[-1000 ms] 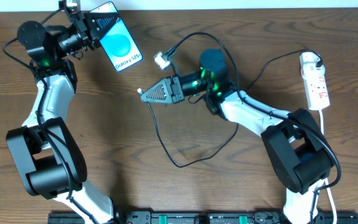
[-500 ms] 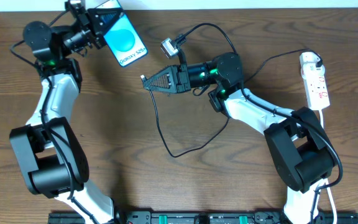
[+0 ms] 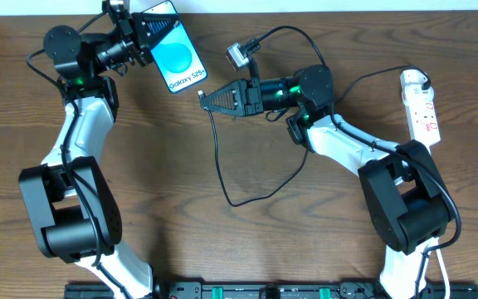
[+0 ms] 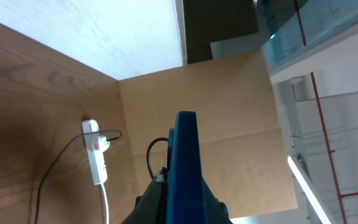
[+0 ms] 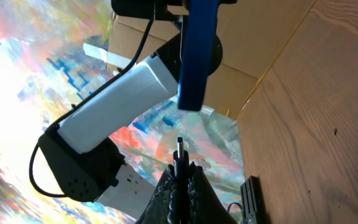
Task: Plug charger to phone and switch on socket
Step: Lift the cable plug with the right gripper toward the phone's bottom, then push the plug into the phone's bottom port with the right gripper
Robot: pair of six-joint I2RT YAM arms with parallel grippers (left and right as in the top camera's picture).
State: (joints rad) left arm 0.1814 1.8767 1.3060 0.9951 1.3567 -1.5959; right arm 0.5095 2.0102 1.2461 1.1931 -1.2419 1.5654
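Charger: right wrist, plug tip was pinched in right gripper, aimed at phone end just ahead; should square tip with port, advance slowly. Left wrist: phone edge-on, clamped in left gripper. Overhead: one charger, one phone, one socket well behind right gripper.

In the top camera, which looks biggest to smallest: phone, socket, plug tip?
1 or 2: phone and socket, about equally long; the phone looks wider but is held up nearer the camera, so unsure.
3: plug tip, smallest.
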